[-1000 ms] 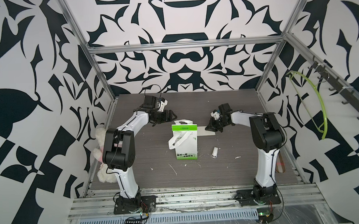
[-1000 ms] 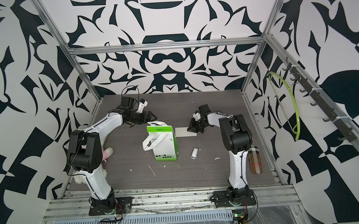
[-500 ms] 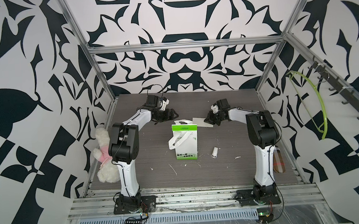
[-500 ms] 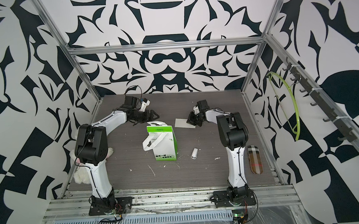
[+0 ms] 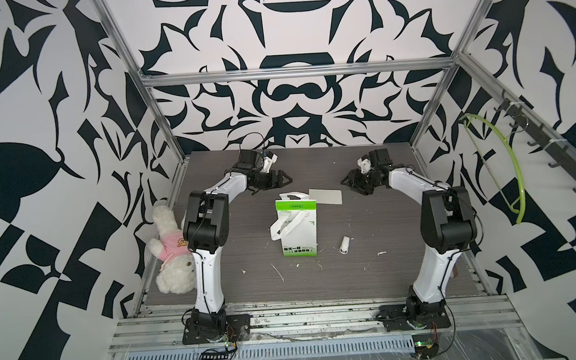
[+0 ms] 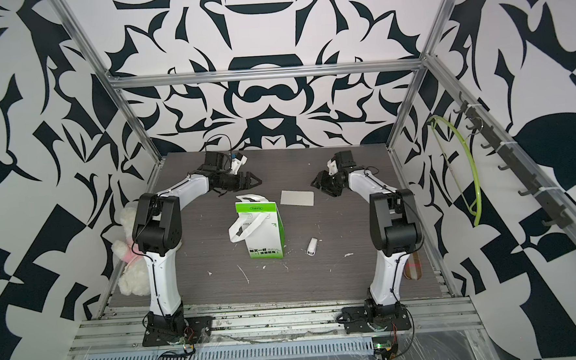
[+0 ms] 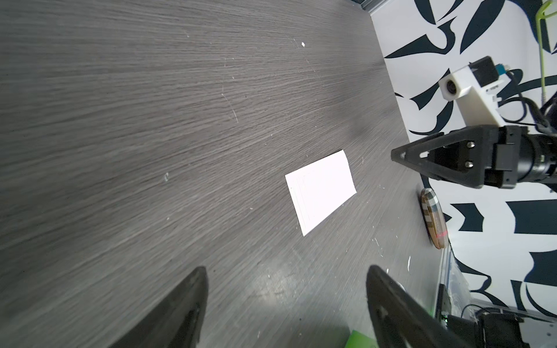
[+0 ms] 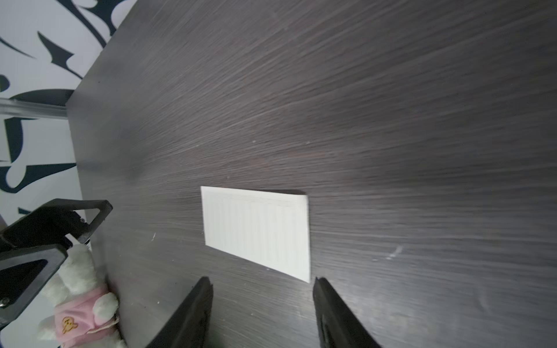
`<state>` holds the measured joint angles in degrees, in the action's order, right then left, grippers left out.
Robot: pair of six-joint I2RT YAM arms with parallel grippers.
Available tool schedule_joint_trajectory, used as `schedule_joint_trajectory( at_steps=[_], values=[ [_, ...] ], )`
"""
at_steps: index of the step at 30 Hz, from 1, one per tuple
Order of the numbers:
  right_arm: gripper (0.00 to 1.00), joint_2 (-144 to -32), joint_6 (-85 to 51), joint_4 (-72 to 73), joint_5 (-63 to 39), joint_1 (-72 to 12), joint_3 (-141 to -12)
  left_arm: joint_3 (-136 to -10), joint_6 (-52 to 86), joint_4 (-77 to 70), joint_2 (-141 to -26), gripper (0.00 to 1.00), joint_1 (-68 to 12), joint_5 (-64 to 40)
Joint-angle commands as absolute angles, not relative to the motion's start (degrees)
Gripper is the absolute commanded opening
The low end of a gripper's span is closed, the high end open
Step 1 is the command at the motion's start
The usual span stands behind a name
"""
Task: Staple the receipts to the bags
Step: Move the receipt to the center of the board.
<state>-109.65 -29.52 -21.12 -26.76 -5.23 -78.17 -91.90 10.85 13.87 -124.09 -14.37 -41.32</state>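
Receipt [image 5: 325, 196] flat behind bag [image 5: 297, 227], edges free, left fingers [image 5: 281, 179] and right fingers [image 5: 351, 183] spread, empty.

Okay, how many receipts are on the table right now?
1. The receipt lies flat on the table, just behind the standing bag and a little toward the robot's right. Another could be hidden inside the bag.

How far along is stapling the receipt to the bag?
Nothing looks done yet: the receipt lies flat and loose on the table, behind the upright bag. Nothing is in hand either. The left gripper and right gripper are both open and empty, the right one hovering near the receipt. Left to do: bring the receipt onto the bag, then staple it with the stapler, which lies beside the bag.
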Motion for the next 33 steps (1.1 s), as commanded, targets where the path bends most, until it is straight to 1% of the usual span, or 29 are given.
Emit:
schedule_joint_trajectory(
  at_steps=[1, 5, 11, 17, 20, 25, 28, 33],
  values=[
    [0.56, -110.65, -26.61, -25.13, -28.91, -4.62, -78.78, -94.61, 8.92, 14.43, -126.41, 0.84, -14.15, -44.96],
    [0.57, -113.44, -24.48, -24.87, -33.04, -3.87, -80.33, -95.49, 9.57, 14.76, -126.22, 0.84, -13.74, -42.98],
    [0.58, -114.80, -24.65, -24.88, -33.05, -3.86, -81.47, -90.09, 11.82, 12.13, -120.50, 0.84, -12.06, -42.51],
    [0.55, -118.26, -24.85, -25.56, -32.87, -4.22, -83.69, -84.21, 11.90, 12.21, -114.44, 0.84, -9.97, -43.48],
    [0.54, -119.97, -24.87, -25.44, -32.55, -5.28, -85.11, -82.39, 11.33, 13.03, -112.85, 0.84, -7.69, -43.56],
    [0.50, -122.82, -26.33, -25.20, -31.58, -7.87, -87.56, -81.34, 8.50, 17.16, -111.72, 0.84, -5.29, -42.71],
    [0.47, -123.87, -27.33, -24.43, -32.15, -9.42, -88.24, -80.09, 8.17, 17.43, -111.09, 0.84, -4.94, -41.68],
    [0.45, -125.53, -27.12, -22.58, -35.18, -11.96, -88.77, -79.99, 7.64, 18.64, -112.95, 0.84, -5.02, -44.19]
  ],
)
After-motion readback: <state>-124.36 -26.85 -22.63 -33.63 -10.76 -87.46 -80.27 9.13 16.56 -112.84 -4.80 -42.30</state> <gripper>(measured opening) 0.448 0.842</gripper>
